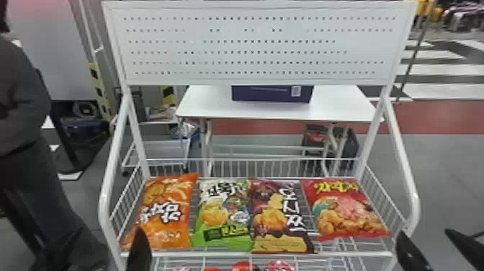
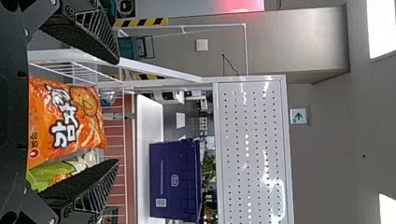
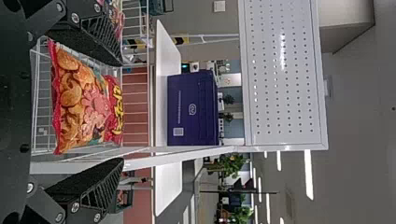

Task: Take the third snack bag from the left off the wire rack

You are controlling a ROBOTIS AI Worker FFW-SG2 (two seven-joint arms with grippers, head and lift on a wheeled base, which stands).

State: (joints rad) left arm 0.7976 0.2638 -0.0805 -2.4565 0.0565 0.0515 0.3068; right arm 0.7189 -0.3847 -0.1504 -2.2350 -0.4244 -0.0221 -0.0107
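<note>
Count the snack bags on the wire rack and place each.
4, flat in one row: orange bag at the left end, green bag beside it, dark red bag third, red bag at the right end. Others may lie hidden lower down.

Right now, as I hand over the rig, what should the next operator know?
Left gripper: open, empty, low at the front left of the wire rack, facing the orange bag.
Right gripper: open, empty, low at the front right, facing the red bag.
Four bags lie flat in a row on the rack; the target, third from the left, is the dark red bag between the green bag and the red one.
Done: nothing, no bag touched.
Left: reach, grip the dark red bag, lift it off.
</note>
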